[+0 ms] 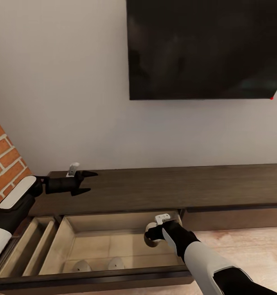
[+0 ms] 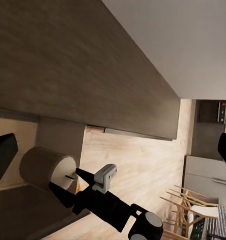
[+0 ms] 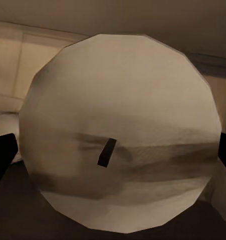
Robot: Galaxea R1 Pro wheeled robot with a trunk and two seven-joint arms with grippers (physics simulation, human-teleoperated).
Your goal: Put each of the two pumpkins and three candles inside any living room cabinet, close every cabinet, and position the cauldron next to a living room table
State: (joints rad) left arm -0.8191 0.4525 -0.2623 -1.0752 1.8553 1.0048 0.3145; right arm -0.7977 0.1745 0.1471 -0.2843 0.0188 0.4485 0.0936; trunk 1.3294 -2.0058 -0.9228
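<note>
The cabinet (image 1: 175, 188) runs along the wall, and its pale-lined drawer (image 1: 113, 246) is pulled open. Two grey candles (image 1: 82, 266) (image 1: 115, 263) stand at the drawer's front. My right gripper (image 1: 151, 237) hangs over the drawer's right end, shut on a third candle (image 1: 149, 225). That candle's flat top and wick (image 3: 106, 152) face the right wrist camera, and it shows again as the candle (image 2: 45, 167) in the left wrist view. My left gripper (image 1: 83, 182) hovers open over the cabinet top at its left end. The pumpkins, cauldron and table are out of view.
A black TV (image 1: 208, 49) hangs on the white wall above the cabinet. A brick wall (image 1: 3, 159) stands at the left. A narrower open drawer (image 1: 32, 246) lies left of the main one. Wood floor (image 1: 244, 246) stretches to the right, with chairs (image 2: 193, 210) far off.
</note>
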